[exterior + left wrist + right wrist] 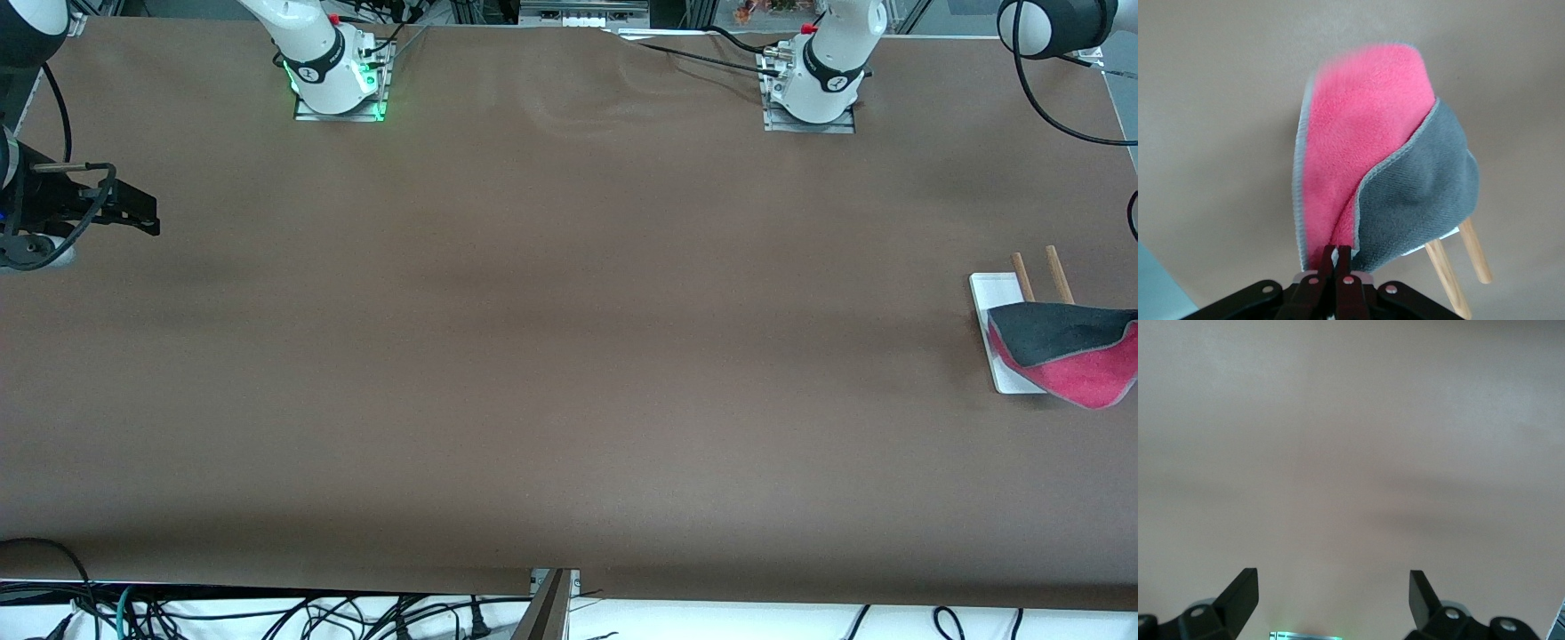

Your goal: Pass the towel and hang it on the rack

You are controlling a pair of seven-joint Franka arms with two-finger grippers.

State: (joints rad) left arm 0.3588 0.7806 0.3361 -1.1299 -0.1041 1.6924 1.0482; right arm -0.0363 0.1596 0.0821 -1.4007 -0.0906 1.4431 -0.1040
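Observation:
The towel (pixel 1067 348), dark grey on one face and pink-red on the other, lies folded over the top of the rack at the left arm's end of the table. The rack's white base (pixel 997 302) and two brown rods (pixel 1058 271) stick out from under it. In the left wrist view my left gripper (pixel 1337 252) is shut on the towel's (pixel 1365 153) light-grey edge, with the rods (pixel 1475 250) beside it. The left gripper is outside the front view. My right gripper (pixel 147 216) waits open and empty over the right arm's end of the table; it also shows in the right wrist view (pixel 1333 587).
The two arm bases (pixel 338 80) (pixel 813 89) stand along the table's edge farthest from the front camera. Cables (pixel 356 613) hang below the nearest edge. A pale blue surface (pixel 1158 290) shows at the table's edge in the left wrist view.

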